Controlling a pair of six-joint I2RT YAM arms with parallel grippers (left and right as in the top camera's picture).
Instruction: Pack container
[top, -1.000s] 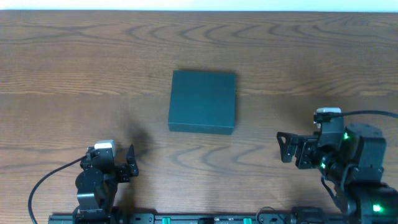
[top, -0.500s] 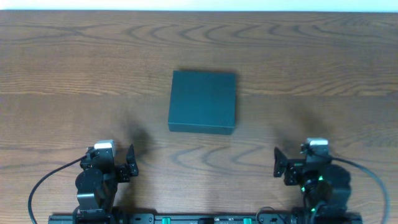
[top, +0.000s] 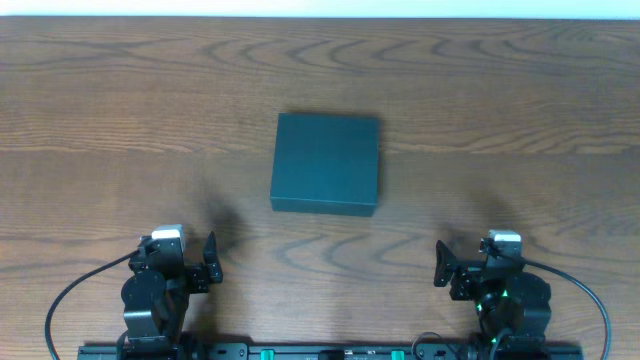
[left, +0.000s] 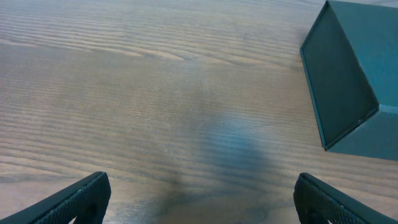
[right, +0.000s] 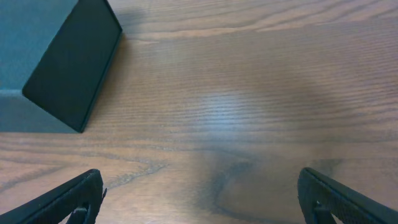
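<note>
The dark green container (top: 326, 163) sits shut in the middle of the wooden table. It shows at the upper right of the left wrist view (left: 348, 81) and the upper left of the right wrist view (right: 56, 62). My left gripper (top: 200, 262) is open and empty at the near left edge; its fingertips (left: 199, 202) are spread wide over bare wood. My right gripper (top: 452, 270) is open and empty at the near right edge; its fingertips (right: 199, 202) are also wide apart over bare wood. Both are well short of the container.
The wooden table (top: 120, 120) stretches around the container. A white strip (top: 320, 8) runs along the far edge. Black cables curve from both arm bases (top: 70, 300) at the near edge.
My right arm has drawn back toward the near edge and folded down to its base. The left arm and the container have not moved.
</note>
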